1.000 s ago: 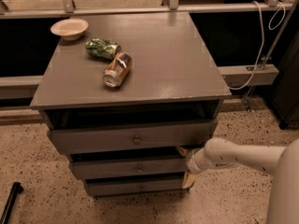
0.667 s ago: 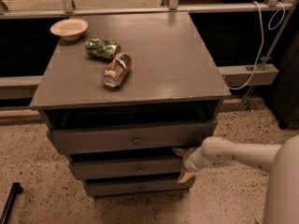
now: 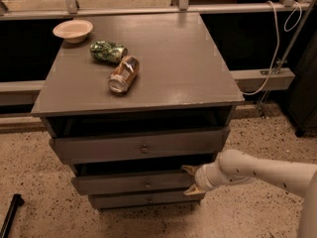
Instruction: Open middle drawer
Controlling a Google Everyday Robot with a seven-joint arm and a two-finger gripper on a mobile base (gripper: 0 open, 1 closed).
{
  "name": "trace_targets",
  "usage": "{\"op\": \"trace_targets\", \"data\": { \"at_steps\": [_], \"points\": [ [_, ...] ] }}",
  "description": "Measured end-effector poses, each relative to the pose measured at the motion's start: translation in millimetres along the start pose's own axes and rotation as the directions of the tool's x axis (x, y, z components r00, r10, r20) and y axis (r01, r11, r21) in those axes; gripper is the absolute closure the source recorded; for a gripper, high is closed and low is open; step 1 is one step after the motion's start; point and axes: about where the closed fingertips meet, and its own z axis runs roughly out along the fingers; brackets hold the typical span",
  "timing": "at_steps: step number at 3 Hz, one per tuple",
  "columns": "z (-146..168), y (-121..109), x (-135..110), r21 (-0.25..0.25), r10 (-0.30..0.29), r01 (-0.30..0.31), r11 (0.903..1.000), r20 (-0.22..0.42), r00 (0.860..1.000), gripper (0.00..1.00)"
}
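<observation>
middle drawer looks like rigid wood, probably light drag; knob is small and slippy, end effector sits spread over the front's right end.

A speckled floor is seen around a grey cabinet, whose top is lit with a dull sheen. Behind it a pale rail is carried on metal posts above dark panels (nothing can be made out inside). A white cable is hung at right. The gripper is held low at the cabinet's front right.
</observation>
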Motion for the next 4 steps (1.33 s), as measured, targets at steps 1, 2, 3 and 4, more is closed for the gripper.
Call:
{"op": "trace_targets", "data": {
  "at_steps": [1,2,3,4],
  "points": [
    [-5,-2,-3,0.000,0.000,0.000,1.0000,0.000,1.000,0.44],
    [-15,6,-14,-0.012,0.010,-0.010,0.9999,0.023,1.000,0.35],
    [-15,6,-15,-0.012,0.010,-0.010,0.9999,0.023,1.000,0.20],
    [-15,6,-15,-0.013,0.010,-0.010,0.9999,0.023,1.000,0.00]
  ]
}}
